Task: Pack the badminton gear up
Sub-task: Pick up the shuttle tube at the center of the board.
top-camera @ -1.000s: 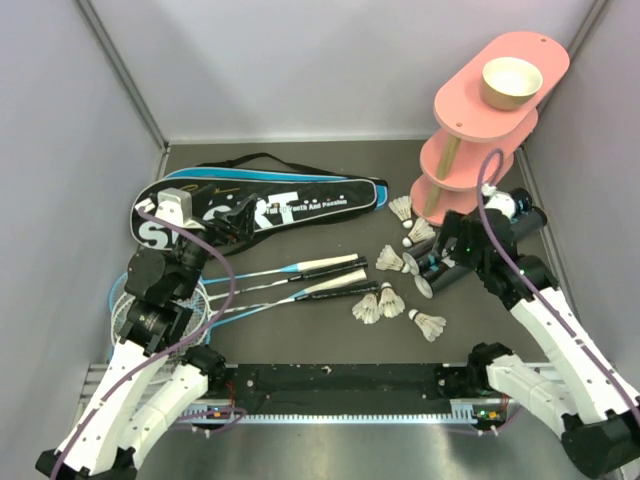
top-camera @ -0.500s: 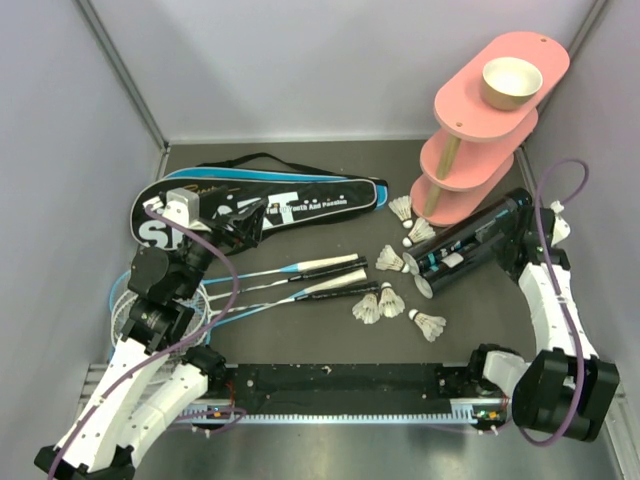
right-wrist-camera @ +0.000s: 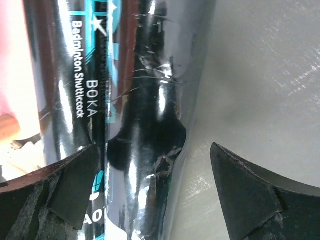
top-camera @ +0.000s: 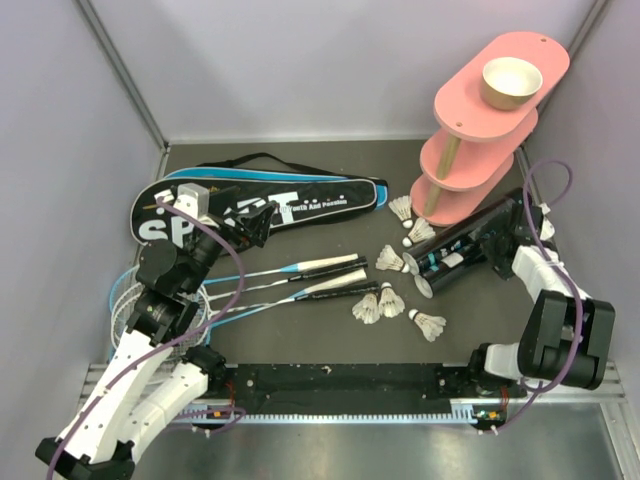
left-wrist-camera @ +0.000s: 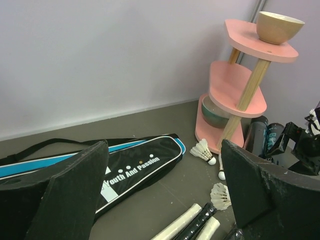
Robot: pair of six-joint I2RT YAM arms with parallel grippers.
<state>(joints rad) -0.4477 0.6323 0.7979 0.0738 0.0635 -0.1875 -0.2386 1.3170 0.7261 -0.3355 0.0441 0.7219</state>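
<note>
Right wrist shows a glossy black BOKA-lettered tube (right-wrist-camera: 145, 125) beyond the wide-open right tool (right-wrist-camera: 152, 147); left tool (left-wrist-camera: 164, 145) gapes empty.

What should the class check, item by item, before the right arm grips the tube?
1. Right gripper open: ok, jaws wide apart.
2. Black tube lined up between its fingers: ok.
3. Left gripper empty: ok, open with nothing between the fingers.
4. Shuttlecocks packed: not ok, several lie loose.
5. Racket bag unzipped: cannot tell.
</note>
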